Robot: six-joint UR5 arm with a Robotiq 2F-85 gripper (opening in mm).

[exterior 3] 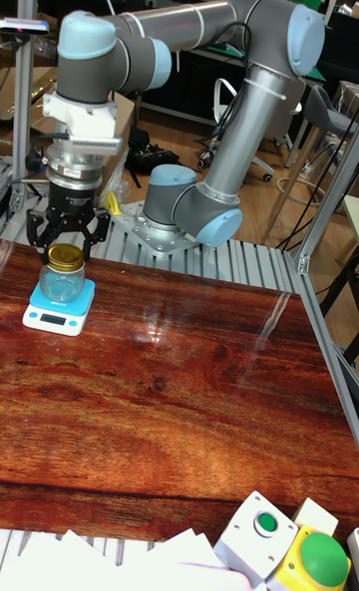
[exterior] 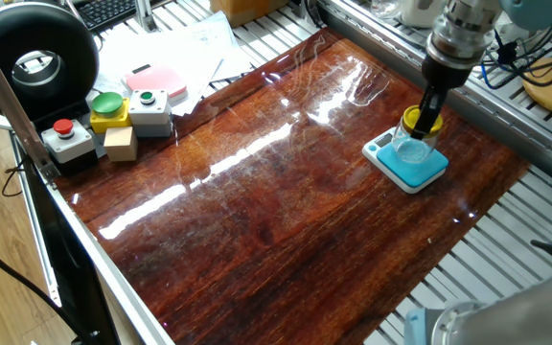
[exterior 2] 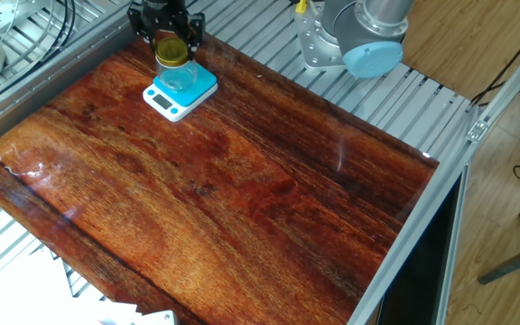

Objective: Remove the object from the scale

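The object, a small clear glass jar [exterior: 413, 150] with a yellow lid [exterior 3: 66, 255], is at the far right of the wooden table, over the teal-topped scale [exterior: 422, 172]. My gripper [exterior: 424, 116] comes straight down on it and is shut on the lid. The jar's base looks just above or barely touching the teal top; I cannot tell which. In the other fixed view the gripper [exterior 2: 171, 43] holds the jar [exterior 2: 177, 74] over the scale [exterior 2: 171, 99]. The tall fixed view shows the scale [exterior 3: 55, 314] with its display at the front.
Button boxes with red [exterior: 68, 137], green [exterior: 109, 110] and grey [exterior: 149, 110] tops and a wooden block [exterior: 121, 143] stand at the table's left corner. A pink-and-white flat device [exterior: 156, 81] lies on papers behind them. The arm's base [exterior 2: 359, 36] stands at the table's near right.
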